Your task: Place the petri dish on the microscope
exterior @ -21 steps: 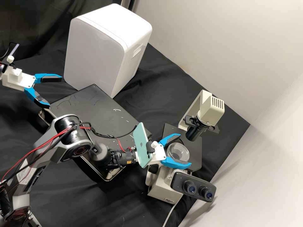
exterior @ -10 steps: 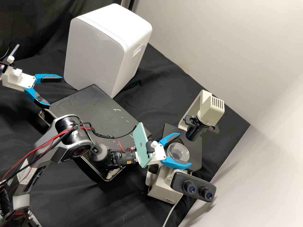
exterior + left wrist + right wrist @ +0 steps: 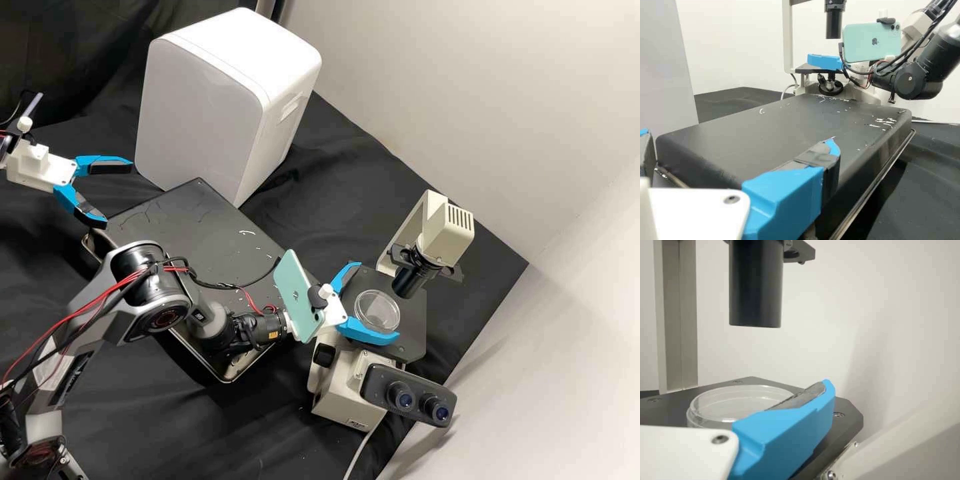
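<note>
My right claw is spread around the petri dish, which lies on the microscope under its lens. One finger sits close, so I judge a skewed retreat could drag the dish off centre.

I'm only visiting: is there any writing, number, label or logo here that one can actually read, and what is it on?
No text here can be read.
On the microscope: a small dark mark low on its front, too small to read.
On the mint-green phone: a small emblem on its back, no letters.
On the white box: no print visible.
</note>
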